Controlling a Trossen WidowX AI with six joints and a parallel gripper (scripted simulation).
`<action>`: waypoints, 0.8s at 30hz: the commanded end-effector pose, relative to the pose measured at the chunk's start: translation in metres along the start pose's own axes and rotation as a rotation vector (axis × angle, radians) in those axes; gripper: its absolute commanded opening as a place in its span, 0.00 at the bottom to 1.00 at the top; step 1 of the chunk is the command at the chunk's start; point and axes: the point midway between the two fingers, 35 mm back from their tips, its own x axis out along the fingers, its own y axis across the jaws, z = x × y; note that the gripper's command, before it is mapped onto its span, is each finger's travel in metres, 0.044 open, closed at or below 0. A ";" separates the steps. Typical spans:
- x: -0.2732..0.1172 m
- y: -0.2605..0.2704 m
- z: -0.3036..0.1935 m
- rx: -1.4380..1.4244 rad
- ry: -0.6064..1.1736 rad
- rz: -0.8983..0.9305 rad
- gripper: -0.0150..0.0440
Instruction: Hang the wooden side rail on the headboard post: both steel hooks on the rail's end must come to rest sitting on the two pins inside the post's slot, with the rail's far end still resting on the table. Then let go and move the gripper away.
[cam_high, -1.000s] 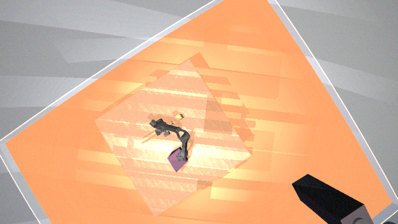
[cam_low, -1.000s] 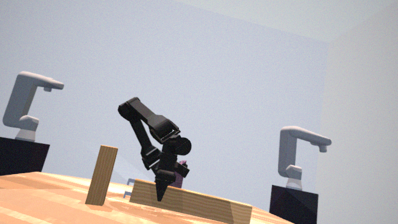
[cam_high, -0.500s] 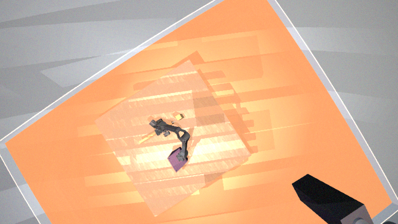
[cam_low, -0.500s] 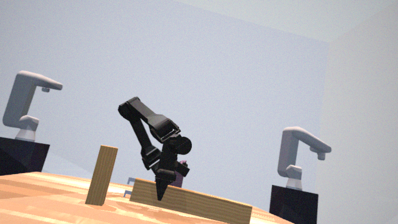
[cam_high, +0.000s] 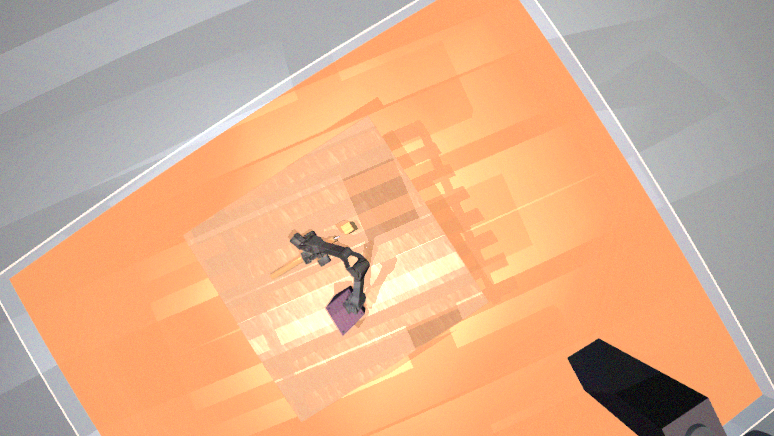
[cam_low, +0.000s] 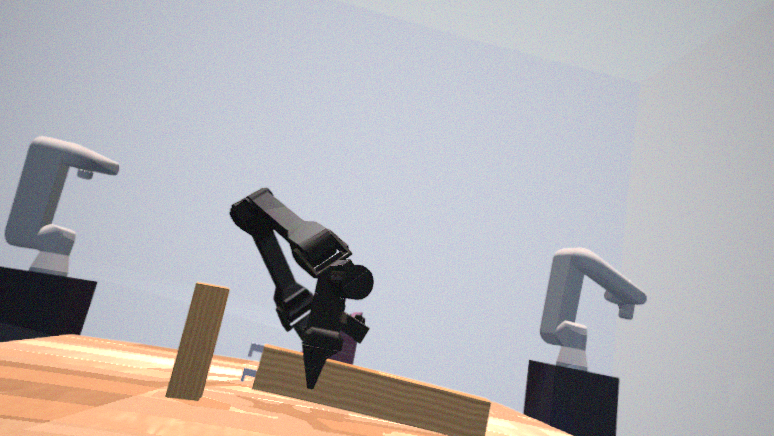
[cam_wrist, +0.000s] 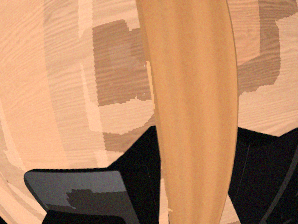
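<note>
The gripper is holding the wooden side rail, its fingers closing on the two broad faces, one on each side. That grip is probably serving to keep the board on edge, so that the hooks stay stacked one above the other as the pins would need.

It is gripping nearer the hooked end than the far end, which is likely giving finer control where the fit matters. In the exterior view the upper hook and lower hook are pointing toward nine o'clock, at the headboard post, which is standing apart from them. From above, the post is lying toward two o'clock of the gripper, while the rail's far end is reaching toward eight o'clock. That end appears to be staying low by the surface, as the task is asking, though whether it is touching cannot be told.

The slot and pins are not showing, so alignment is hard to judge. The job seems to be at the approach: the next move is calling for bringing the hooks in above the pins, then lowering. Coming in too low or turned could be pushing the post instead.
</note>
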 end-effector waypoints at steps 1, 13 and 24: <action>-0.009 -0.005 0.000 0.010 -0.014 -0.021 0.25; -0.009 -0.005 0.000 0.010 -0.014 -0.021 0.25; -0.009 -0.006 -0.002 0.010 -0.014 -0.021 0.25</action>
